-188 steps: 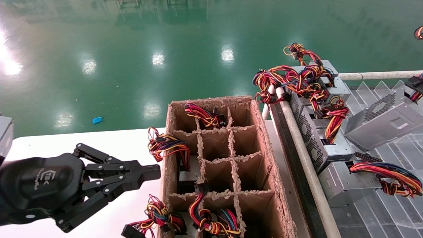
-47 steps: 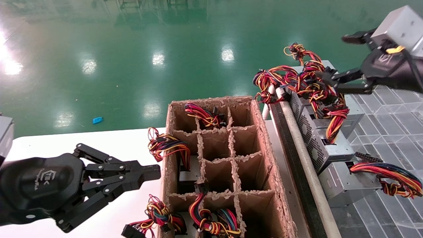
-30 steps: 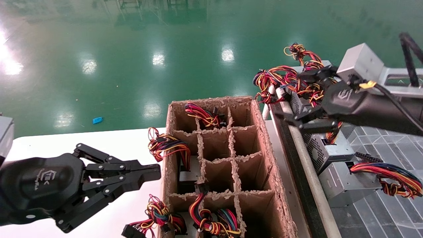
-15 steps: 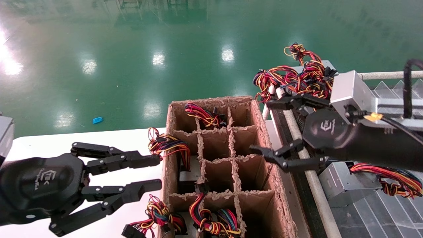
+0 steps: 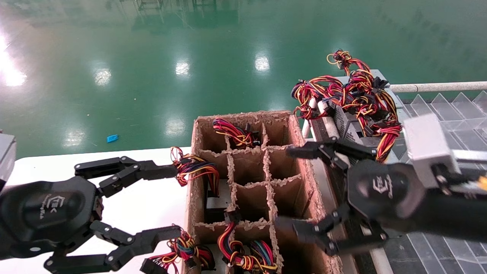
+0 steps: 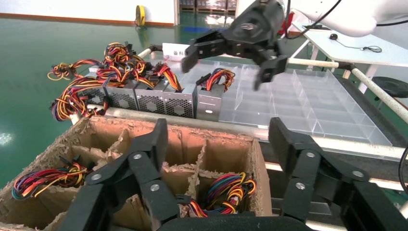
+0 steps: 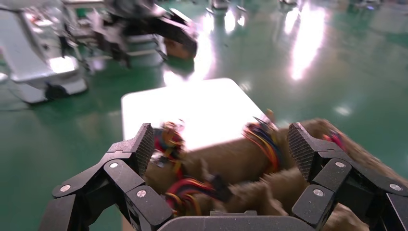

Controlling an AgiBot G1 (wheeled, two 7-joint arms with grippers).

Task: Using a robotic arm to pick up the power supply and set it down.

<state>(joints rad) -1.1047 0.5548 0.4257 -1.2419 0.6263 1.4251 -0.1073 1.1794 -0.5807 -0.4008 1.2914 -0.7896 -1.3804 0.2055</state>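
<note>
A white table [image 5: 125, 213] is filling the near left, with a glossy green floor [image 5: 152, 64] stretching away beyond it and catching the ceiling lights. The left gripper [image 5: 171, 201] is hanging over the table with its fingers spread wide, holding nothing, just beside the left wall of a brown divider box [image 5: 300, 152] that is standing on the table's right part. The box's frayed cells are holding several units with wire bundles sticking up from the near cells, the left side and the far cell. The right gripper [image 5: 287, 190] is hovering over the box's right edge, fingers also spread wide and empty, and it is blocking part of the rack behind. To the right, past a white rail [image 5: 335, 137], a rack of clear trays [image 6: 308, 101] is carrying a row of grey metal units. The power supply [image 6: 210, 102] is sitting at the end of that row, upright with a plain side facing the box and its red, yellow, orange and black wires curling on top. Its neighbours are standing touching side by side, their wires tangling into one heap [image 5: 342, 91] at the far end.
</note>
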